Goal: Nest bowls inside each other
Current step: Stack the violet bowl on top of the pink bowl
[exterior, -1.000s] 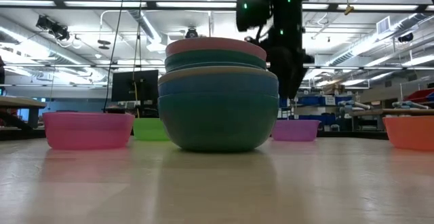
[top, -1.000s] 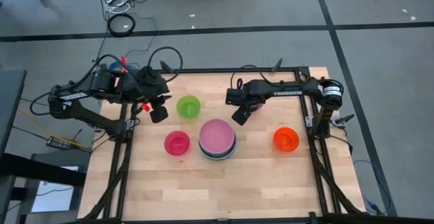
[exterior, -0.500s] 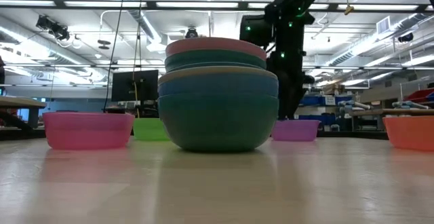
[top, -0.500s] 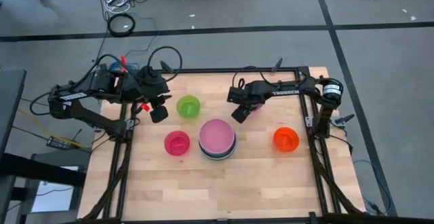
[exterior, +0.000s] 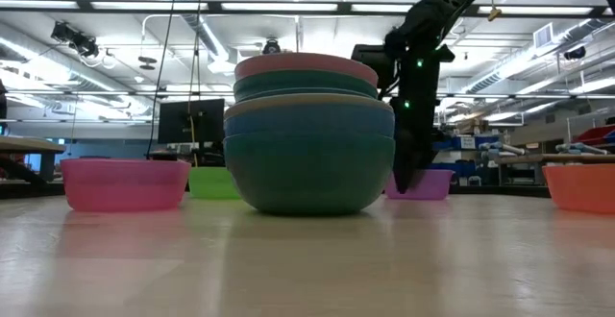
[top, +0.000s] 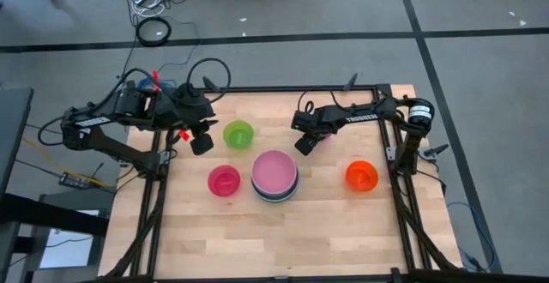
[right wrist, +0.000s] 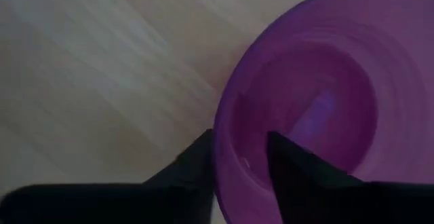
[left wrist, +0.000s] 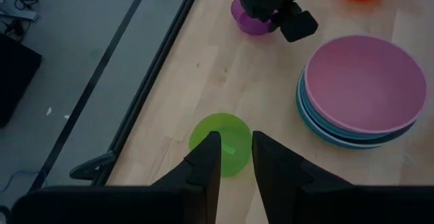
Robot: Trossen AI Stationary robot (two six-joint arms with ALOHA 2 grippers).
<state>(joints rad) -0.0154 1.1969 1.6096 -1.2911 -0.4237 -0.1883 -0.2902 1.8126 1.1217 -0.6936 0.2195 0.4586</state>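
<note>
My right gripper (right wrist: 239,137) is low over a small purple bowl (right wrist: 305,115) at the far middle of the table, open and pointing down. One finger is inside the rim and one outside. The bowl (exterior: 423,184) rests on its base. A stack of nested bowls (top: 274,176), pink on top of teal and blue ones, stands mid-table. A lime green bowl (top: 238,134) sits to the stack's far left. My left gripper (top: 200,142) hangs high beside the lime bowl (left wrist: 220,142), open, holding nothing. My right gripper straddles the purple bowl's rim (right wrist: 222,149) on the side toward the stack, coming from above and pointing down. The inner finger (right wrist: 291,166) stands off the wall. I cannot tell whether the outer finger (right wrist: 196,163) touches the wall. The bowl stays on the table.
A magenta bowl (top: 224,181) sits left of the stack and an orange bowl (top: 361,176) at the right. Black frame rails (top: 395,159) run along the table's sides. Bare wood lies toward the near edge (top: 274,240).
My right gripper has come down from above the stack's height to the purple bowl, tipping more steeply downward. The bowls have kept their places.
</note>
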